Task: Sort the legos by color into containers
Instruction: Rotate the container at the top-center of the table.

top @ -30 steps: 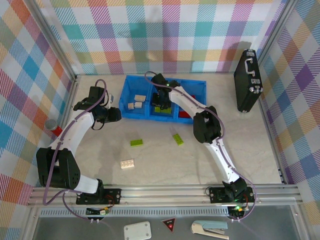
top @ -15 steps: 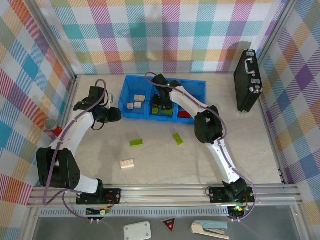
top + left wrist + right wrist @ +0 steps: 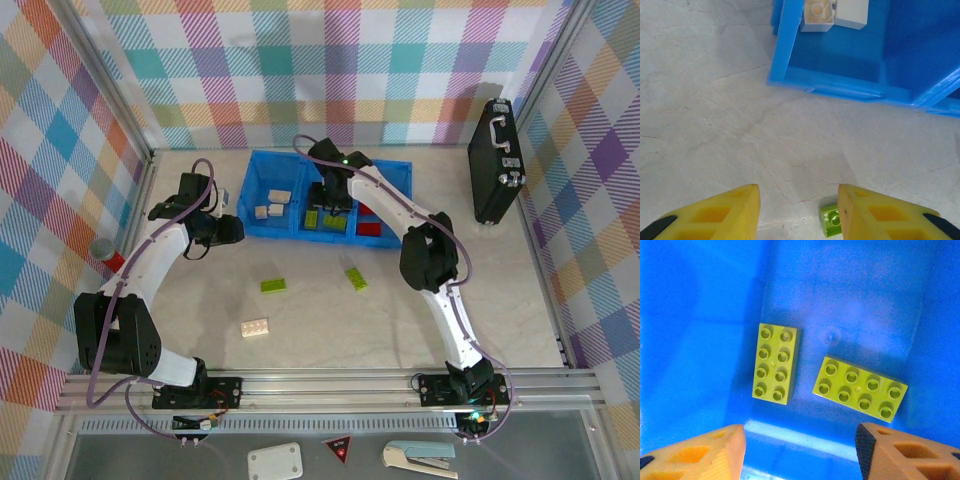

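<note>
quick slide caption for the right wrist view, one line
Open right gripper above a blue tray compartment holding two lime green bricks, studs up, lying apart.

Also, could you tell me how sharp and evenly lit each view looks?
Top external view: sharp, evenly lit, soft shadows on the pale marbled table. Right wrist view: the two lime-green studded plastic bricks are crisp, the bright-blue plastic tray floor looks oversaturated. Left wrist view: clear, with a faint shadow ahead of the left gripper.
</note>
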Tool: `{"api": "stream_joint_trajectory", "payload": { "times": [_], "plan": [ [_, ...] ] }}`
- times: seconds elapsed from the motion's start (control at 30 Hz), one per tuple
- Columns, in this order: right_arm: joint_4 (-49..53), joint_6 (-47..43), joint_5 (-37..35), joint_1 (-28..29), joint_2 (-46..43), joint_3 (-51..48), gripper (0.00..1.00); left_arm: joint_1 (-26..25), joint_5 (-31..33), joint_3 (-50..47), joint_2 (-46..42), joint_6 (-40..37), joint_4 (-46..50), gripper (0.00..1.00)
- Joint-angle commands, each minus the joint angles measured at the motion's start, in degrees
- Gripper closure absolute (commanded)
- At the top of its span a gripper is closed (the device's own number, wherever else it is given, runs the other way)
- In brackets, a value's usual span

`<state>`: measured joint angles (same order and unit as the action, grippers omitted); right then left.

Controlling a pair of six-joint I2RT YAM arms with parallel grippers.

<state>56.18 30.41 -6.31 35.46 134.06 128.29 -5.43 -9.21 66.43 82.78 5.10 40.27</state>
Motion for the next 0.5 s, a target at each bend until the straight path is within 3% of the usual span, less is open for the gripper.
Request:
{"api": "stream_joint_trajectory", "payload": {
  "times": [0.0, 0.47],
  "plan": [
    [4.59, -2.18, -3.34, -0.17, -2.58, -1.84, 0.38, 0.67, -0.98, -0.16, 0.44, 0.7, -0.37, 0.55],
    [6.6, -3.78, -7.48, -1.61, -7.04, -6.98, 0.38, -0.47, 0.09, -0.52, 0.72, 0.58, -0.01, 0.55]
  ]
}}
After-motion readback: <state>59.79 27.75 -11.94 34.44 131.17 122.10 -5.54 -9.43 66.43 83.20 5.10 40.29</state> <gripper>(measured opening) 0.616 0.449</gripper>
